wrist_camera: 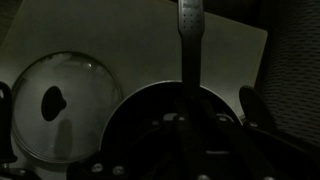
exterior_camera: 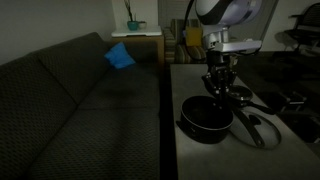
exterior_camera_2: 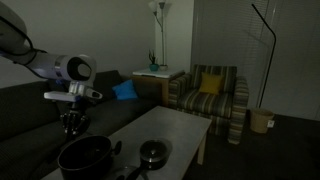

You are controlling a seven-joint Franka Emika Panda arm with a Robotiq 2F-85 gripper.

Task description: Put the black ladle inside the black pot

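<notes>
The black pot (exterior_camera: pixel 200 124) stands on the pale table near its front edge; it also shows in the other exterior view (exterior_camera_2: pixel 85 162) and at the bottom of the wrist view (wrist_camera: pixel 131 101). My gripper (exterior_camera: pixel 218 88) (exterior_camera_2: pixel 72 128) hangs directly above the pot. In the wrist view the gripper (wrist_camera: pixel 190 125) is dark, and the black ladle (wrist_camera: pixel 188 60) runs as a long thin handle from between the fingers out over the pot's rim. The gripper looks shut on the ladle. The scoop head is hidden.
A round glass lid (wrist_camera: pixel 60 100) lies on the table beside the pot. A smaller dark pan (exterior_camera_2: pixel 152 152) (exterior_camera: pixel 240 97) sits further along the table. A dark sofa (exterior_camera: pixel 70 100) runs along one table edge. A striped armchair (exterior_camera_2: pixel 205 95) stands beyond the table.
</notes>
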